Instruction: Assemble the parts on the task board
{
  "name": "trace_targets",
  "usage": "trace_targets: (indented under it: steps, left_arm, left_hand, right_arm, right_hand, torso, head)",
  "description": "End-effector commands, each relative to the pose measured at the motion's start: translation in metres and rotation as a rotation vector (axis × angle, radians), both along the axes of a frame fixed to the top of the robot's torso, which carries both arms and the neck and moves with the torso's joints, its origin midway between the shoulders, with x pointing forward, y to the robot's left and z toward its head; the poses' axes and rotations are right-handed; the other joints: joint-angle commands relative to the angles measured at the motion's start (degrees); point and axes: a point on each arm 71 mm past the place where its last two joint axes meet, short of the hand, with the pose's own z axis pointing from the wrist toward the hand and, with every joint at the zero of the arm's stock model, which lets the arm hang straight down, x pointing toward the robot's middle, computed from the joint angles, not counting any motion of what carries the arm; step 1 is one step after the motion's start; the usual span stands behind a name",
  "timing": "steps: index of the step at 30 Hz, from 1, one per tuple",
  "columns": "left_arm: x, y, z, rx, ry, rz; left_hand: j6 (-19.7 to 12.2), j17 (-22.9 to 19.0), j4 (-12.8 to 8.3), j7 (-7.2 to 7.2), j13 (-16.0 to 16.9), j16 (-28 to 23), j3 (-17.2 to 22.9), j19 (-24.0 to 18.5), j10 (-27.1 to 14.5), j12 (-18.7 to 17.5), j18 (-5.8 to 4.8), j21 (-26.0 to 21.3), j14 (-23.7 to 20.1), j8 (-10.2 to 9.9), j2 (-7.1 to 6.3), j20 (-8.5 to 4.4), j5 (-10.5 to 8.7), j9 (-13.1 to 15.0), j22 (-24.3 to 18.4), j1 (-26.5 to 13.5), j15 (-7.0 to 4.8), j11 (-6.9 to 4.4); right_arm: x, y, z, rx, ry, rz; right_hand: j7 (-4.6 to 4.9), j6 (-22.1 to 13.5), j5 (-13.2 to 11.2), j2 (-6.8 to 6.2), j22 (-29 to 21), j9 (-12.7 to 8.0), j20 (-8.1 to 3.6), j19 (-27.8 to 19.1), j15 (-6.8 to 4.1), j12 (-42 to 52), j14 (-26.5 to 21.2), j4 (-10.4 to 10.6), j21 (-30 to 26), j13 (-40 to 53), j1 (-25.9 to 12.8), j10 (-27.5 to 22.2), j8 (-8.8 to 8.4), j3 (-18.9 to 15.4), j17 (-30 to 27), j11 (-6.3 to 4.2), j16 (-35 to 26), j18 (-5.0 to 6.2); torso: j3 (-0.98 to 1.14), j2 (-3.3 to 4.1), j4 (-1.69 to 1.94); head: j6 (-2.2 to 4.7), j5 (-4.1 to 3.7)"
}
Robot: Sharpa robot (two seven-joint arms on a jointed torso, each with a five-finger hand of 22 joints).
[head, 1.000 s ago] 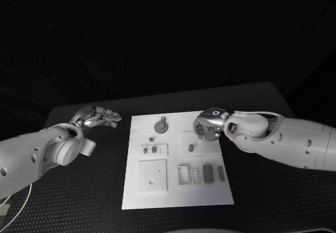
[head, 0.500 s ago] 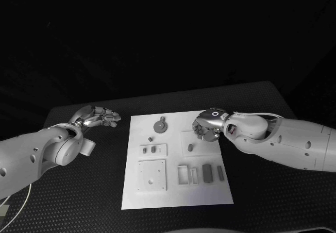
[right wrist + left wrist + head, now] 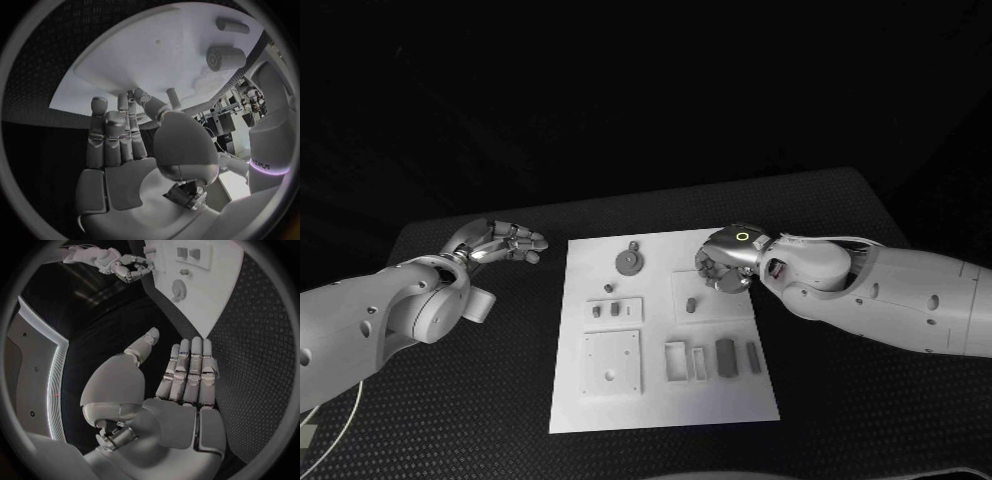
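Right robot hand: silver, jointed metal; poised over the board's far right corner, fingers bent and thumb closed in towards their tips in the wrist view, nothing seen in them; whether a fingertip touches a part, I cannot tell.

Left robot hand: same build; over the worktop just left of the board's far edge, fingers extended side by side, thumb apart, holding nothing.

Board: flat white rectangular plate, matte, centred on the worktop. Carries a round toothed gear near its far edge, a short peg below the right hand, two dark bars at near right beside open rectangular slots, and a square plate at near left.

Progress, as a judgement: early; most parts lie loose, slots look unfilled, and nearly all fitting remains.

Worktop: black, finely dimpled mat surface.
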Motion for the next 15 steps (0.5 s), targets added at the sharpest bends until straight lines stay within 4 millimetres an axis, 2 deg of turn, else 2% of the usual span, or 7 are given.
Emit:
trace_targets:
  steps: [1, 7, 15]
  left_arm:
    - [0.0, -0.002, 0.001, -0.01, -0.004, -0.008]
    - [0.0, -0.002, 0.001, -0.01, -0.003, -0.009]
    - [0.001, -0.002, 0.0, -0.009, -0.002, -0.008]
  left_hand:
    - [-0.44, 0.1, -0.13, -0.12, -0.06, -0.26, 0.01, -0.06, -0.31, 0.19, 0.37, 0.19, 0.2, 0.24, 0.5, 0.31, -0.24, -0.08, -0.08, -0.05, 0.37, -0.12]
    - [-0.45, 0.12, -0.12, -0.12, -0.07, -0.29, 0.01, -0.06, -0.31, 0.19, 0.37, 0.19, 0.2, 0.25, 0.5, 0.32, -0.24, -0.09, -0.1, -0.06, 0.38, -0.12]
    - [-0.47, 0.16, -0.12, -0.11, -0.09, -0.32, 0.0, -0.06, -0.32, 0.19, 0.37, 0.2, 0.22, 0.25, 0.5, 0.32, -0.24, -0.1, -0.13, -0.06, 0.38, -0.11]
  right_arm:
    - [-0.002, -0.004, -0.01, -0.041, 0.024, -0.018]
    - [-0.003, -0.002, -0.005, -0.026, 0.024, -0.015]
    - [0.001, 0.0, 0.009, -0.013, 0.018, -0.017]
  right_hand:
    - [-0.12, 0.48, 0.1, 0.45, 1.37, 0.14, -0.83, 1.01, -0.57, -0.01, -0.3, -0.02, 0.3, 0.12, 1.01, 2.21, 0.19, -0.25, 0.08, -0.46, 0.23, 1.45]
    - [-0.14, 0.54, 0.1, 0.43, 1.37, 0.2, -0.83, 1.01, -0.59, -0.01, -0.31, -0.01, 0.37, 0.12, 0.94, 2.31, 0.21, -0.27, 0.12, -0.48, 0.29, 1.45]
    - [-0.15, 0.56, 0.11, 0.45, 1.36, 0.24, -0.84, 0.99, -0.61, -0.03, -0.33, -0.01, 0.42, 0.13, 0.87, 2.41, 0.21, -0.27, 0.15, -0.5, 0.33, 1.45]
  torso:
    - [-0.04, 0.01, 0.03]
    - [0.0, 0.02, -0.01]
    - [-0.08, 0.04, 0.01]
  head:
    - [0.0, -0.01]
    - [-0.04, 0.13]
    - [-0.11, 0.17]
